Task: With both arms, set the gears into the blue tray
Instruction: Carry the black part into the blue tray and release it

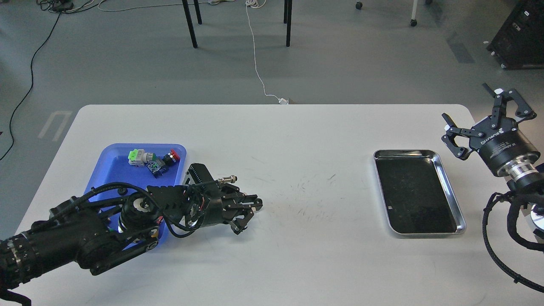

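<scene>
The blue tray (111, 170) lies near the bench's (272, 178) left edge, holding two push-button switches (152, 160) at its far end, one green-capped, one red-capped. No gears can be made out. The left arm lies over the tray's near part; its left hand (245, 214) rests just right of the tray, closed. A steel tray (452, 197) sits toward the right edge. Beyond it the right hand (471, 110) hovers with fingers spread, grasping nothing.

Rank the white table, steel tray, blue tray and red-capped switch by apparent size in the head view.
1. white table
2. steel tray and blue tray: similar; the left arm hides part of the blue one
3. red-capped switch
</scene>
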Action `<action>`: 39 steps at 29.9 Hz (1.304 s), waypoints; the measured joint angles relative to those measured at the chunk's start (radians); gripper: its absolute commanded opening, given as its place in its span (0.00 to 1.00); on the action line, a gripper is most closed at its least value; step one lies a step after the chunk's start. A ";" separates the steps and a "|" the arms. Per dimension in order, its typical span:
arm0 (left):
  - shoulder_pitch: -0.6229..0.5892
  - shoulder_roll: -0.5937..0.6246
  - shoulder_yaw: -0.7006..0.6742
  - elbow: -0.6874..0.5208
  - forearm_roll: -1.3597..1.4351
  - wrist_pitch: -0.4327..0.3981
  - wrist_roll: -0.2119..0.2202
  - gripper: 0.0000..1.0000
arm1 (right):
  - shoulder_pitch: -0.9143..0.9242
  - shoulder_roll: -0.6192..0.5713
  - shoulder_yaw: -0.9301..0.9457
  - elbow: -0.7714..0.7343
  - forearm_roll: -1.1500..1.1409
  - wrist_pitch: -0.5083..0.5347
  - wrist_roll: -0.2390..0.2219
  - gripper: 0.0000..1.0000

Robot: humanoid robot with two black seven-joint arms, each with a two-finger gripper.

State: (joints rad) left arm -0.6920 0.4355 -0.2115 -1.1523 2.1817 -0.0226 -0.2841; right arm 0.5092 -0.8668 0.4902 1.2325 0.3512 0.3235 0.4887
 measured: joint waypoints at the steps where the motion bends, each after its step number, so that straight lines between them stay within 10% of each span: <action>1: 0.000 0.016 -0.009 -0.008 0.000 0.024 -0.003 0.08 | 0.000 -0.003 0.000 0.000 0.000 0.000 0.000 0.95; 14: 0.010 0.347 -0.024 -0.015 -0.193 0.099 -0.059 0.10 | 0.001 -0.009 0.021 -0.001 -0.006 0.000 0.000 0.95; 27: 0.049 0.422 0.043 0.134 -0.214 0.080 -0.115 0.13 | 0.002 -0.052 0.024 -0.001 -0.009 0.008 0.000 0.95; 35: 0.048 0.409 0.050 0.136 -0.214 0.079 -0.115 0.66 | 0.002 -0.055 0.028 0.001 -0.008 0.006 0.000 0.95; 39: 0.049 0.396 0.053 0.140 -0.215 0.081 -0.116 0.70 | 0.002 -0.055 0.033 0.001 -0.008 0.002 0.000 0.95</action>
State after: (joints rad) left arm -0.6427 0.8320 -0.1587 -1.0127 1.9665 0.0581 -0.3997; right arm 0.5109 -0.9220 0.5236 1.2336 0.3435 0.3259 0.4886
